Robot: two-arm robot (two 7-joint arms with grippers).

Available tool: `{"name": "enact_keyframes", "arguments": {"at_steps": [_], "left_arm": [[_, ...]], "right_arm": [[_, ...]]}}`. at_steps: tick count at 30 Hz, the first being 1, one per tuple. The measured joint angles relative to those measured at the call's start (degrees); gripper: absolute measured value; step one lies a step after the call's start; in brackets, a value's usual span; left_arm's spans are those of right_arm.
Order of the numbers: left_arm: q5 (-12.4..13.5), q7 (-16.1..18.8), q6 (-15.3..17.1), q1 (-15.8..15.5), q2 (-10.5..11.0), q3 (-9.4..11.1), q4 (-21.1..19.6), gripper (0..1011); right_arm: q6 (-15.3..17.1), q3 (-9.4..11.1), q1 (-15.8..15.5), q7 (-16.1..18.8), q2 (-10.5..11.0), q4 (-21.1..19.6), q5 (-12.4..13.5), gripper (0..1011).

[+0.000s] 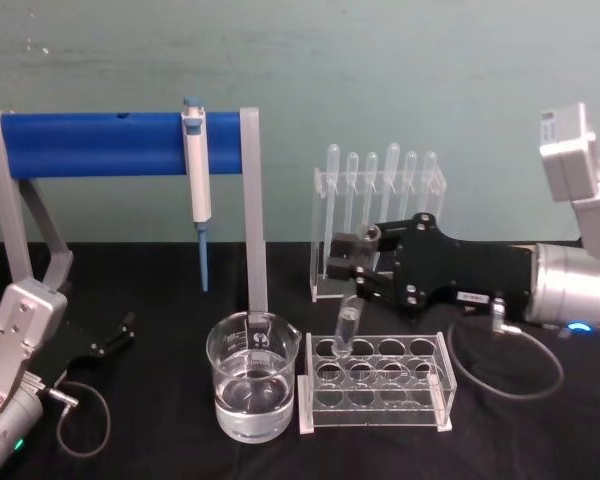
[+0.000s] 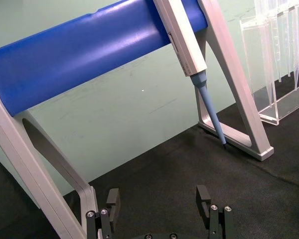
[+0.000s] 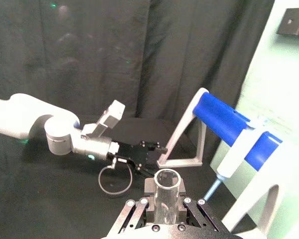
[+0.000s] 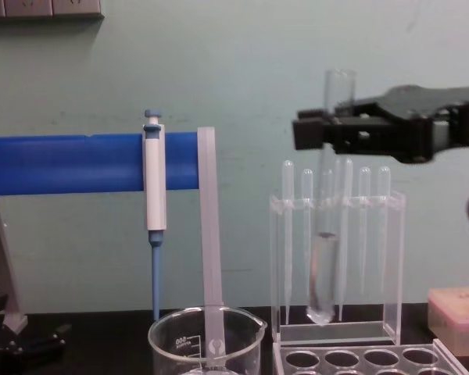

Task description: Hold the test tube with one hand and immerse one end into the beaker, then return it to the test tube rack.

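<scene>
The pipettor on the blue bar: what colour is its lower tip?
Light blue; the tip shows best in the left wrist view.

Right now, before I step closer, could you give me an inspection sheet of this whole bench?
Surface: black cloth-covered table.
Job's things: clear glass test tube hangs above clear holed rack, not touching it; wide glass beaker holds clear liquid.
Clutter: white-and-blue pipettor on blue bar stand; frosted pipettes in clear upright holder; pink box.
Grippers: right claw shut on test tube; left claw open, low at the left.
Cables: grey cable loop at right wrist, another at left wrist.
Surroundings: pale green wall.
</scene>
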Motion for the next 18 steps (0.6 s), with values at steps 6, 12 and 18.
{"name": "enact_keyframes", "arguments": {"at_steps": [6,12,18], "left_arm": [[0.0,0.0,0.0,0.0,0.0,0.0,0.0,1000],[0.0,0.0,0.0,0.0,0.0,0.0,0.0,1000],[0.0,0.0,0.0,0.0,0.0,0.0,0.0,1000]], "right_arm": [[-1.94,1.7,-3.58,-1.17,2.29,-1.41,-0.48,226],[-3.68,2.11,-5.1,-1.26,2.3,-0.37,-2.5,226],[-4.82,2.4,-5.88,-1.16,1.54,0.98,-3.6,227]]}}
